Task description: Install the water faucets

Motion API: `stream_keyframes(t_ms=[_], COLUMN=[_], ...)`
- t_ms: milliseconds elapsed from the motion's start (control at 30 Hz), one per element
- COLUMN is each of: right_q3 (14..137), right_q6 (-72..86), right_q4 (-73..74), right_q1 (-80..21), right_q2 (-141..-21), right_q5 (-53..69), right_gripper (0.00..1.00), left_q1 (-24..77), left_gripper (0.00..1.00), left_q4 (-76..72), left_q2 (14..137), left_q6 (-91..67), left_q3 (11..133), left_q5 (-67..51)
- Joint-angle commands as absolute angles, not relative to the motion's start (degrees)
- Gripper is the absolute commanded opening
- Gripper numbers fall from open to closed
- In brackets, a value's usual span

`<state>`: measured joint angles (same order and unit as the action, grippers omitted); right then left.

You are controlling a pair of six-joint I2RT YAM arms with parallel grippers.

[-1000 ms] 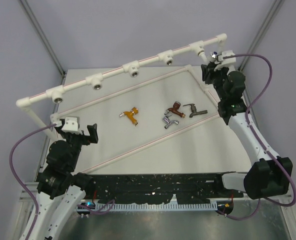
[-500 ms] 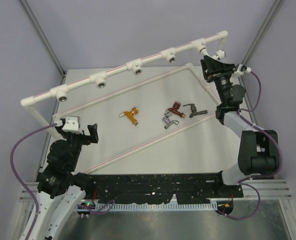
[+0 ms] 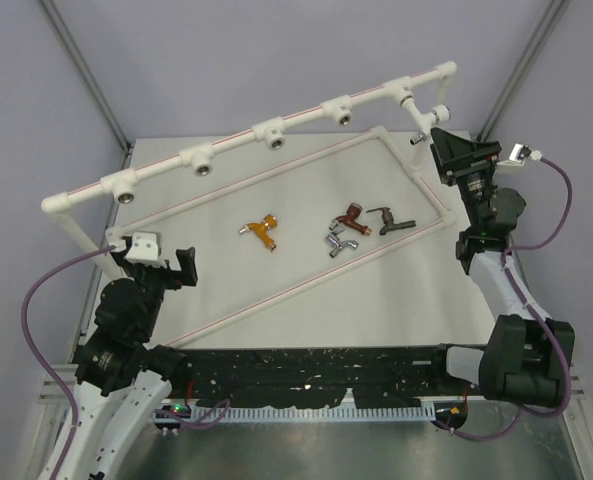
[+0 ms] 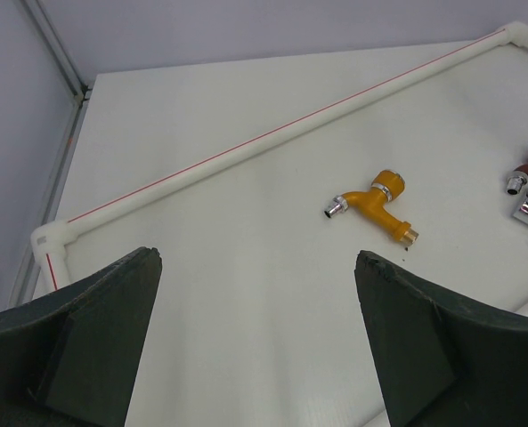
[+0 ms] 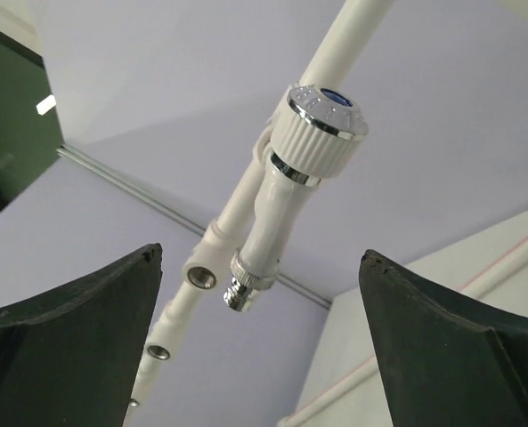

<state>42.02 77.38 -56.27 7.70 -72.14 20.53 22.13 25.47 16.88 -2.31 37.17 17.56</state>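
A: Water faucets, status? Jaws first.

B: right gripper: jaws spread wide, gripping nothing. In the wrist view the white faucet stands between the two fingers, clear of both.

A: Where is that one?

B: Up at the far-right tee socket of the pipe frame, on the raised rail. Its ribbed knob with the blue cap faces the wrist camera. I cannot make out the joint itself.

A: Right arm pose?

B: It rises from the near-right base along the right edge of the table. The wrist is lifted to rail height and the gripper is aimed far-left at the faucet.

A: Left side?

B: left gripper: jaws wide too, holding and touching nothing. The arm is folded at the near-left corner, with the gripper well above the table and pointing across the table toward the far right.

A: Other faucets?

B: Four lie on the table, inside the pipe loop resting on it.
- The orange-gold faucet is alone mid-table, ahead of the left fingers and well apart from them.
- Right of it is a cluster, starting with the copper-brown faucet.
- The chrome faucet is just near of the copper one; I cannot tell if they touch.
- The dark bronze-grey faucet is just right of the copper one.
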Motion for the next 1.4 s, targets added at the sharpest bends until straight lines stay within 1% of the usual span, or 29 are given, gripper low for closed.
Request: stream_keyframes(t_ms=[0,33,67,167,200,233,267,300,467,500,600,867,967,1067,1200,1267,1333,1367], right_q3=[42.62,44.02,44.82,47.98,48.51,49.39,49.48,49.40,49.66,49.57,50.44,55.98,56.95,58.45,59.06,59.94,60.99,61.26], right_q6=[51.38,41.93,36.53,15.03,11.20,1.94,-2.68,-11.08,-36.00,-42.13,-53.66,-67.57,-68.11,-68.03,-64.52,-60.93,-56.96,-54.52], right_q4=[-37.16,-32.57,-25.65,-17.86,-15.32,-14.51,-14.07,-13.89,-14.68,-14.94,-15.38,-14.94,-18.36,-19.24,-24.17,-25.13,-24.53,-24.09], right_q1=[9.49,9.49,9.41,9.40,9.40,9.23,8.97,8.62,6.77,5.72,2.04,-4.91,-5.71,-6.06,-6.06,-6.06,-5.98,-5.98], right_q2=[-62.33,-59.10,-57.41,-51.70,-50.72,-49.06,-48.43,-47.12,-46.32,-46.58,-48.16,-56.94,-60.19,-63.10,-67.14,-68.55,-69.78,-70.31], right_q5=[20.41,19.00,16.90,13.63,12.58,12.31,12.13,11.95,14.15,14.32,13.80,10.29,9.67,8.79,8.26,8.70,9.40,9.84], right_gripper=[0.95,0.95,0.96,0.95,0.95,0.96,0.95,0.95,0.95,0.96,0.95,0.96,0.96,1.00,0.92,0.86,0.77,0.69], left_q1=[22.41,22.33,22.24,22.32,22.32,22.32,22.32,22.32,22.32,22.32,22.41,22.32,22.41,22.32,22.32,22.33,22.32,22.32], left_gripper=[0.94,0.94,0.94,0.94,0.94,0.94,0.94,0.94,0.94,0.94,0.94,0.94,0.94,0.94,0.94,0.94,0.94,0.94], left_q4=[22.50,22.50,22.50,22.50,22.50,22.50,22.50,22.50,22.50,22.50,22.50,22.59,22.59,22.59,22.59,22.59,22.59,22.59], left_q2=[17.32,17.31,17.31,17.23,17.23,17.23,17.23,17.23,17.14,17.05,16.96,16.96,16.96,17.14,17.14,17.14,17.14,17.14], left_q6=[-1.85,-1.85,-1.85,-2.02,-1.93,-1.93,-2.02,-2.02,-2.02,-1.93,-2.02,-1.93,-1.93,-1.85,-1.85,-1.85,-1.85,-1.85], left_q3=[37.09,37.00,37.00,37.00,37.09,37.00,37.18,37.00,37.18,37.09,37.09,37.00,37.09,37.09,37.00,37.00,37.09,37.00], left_q5=[17.93,18.02,18.02,17.84,17.84,17.84,17.75,17.67,17.49,17.49,17.84,18.02,17.93,18.02,18.11,18.11,18.11,18.11])
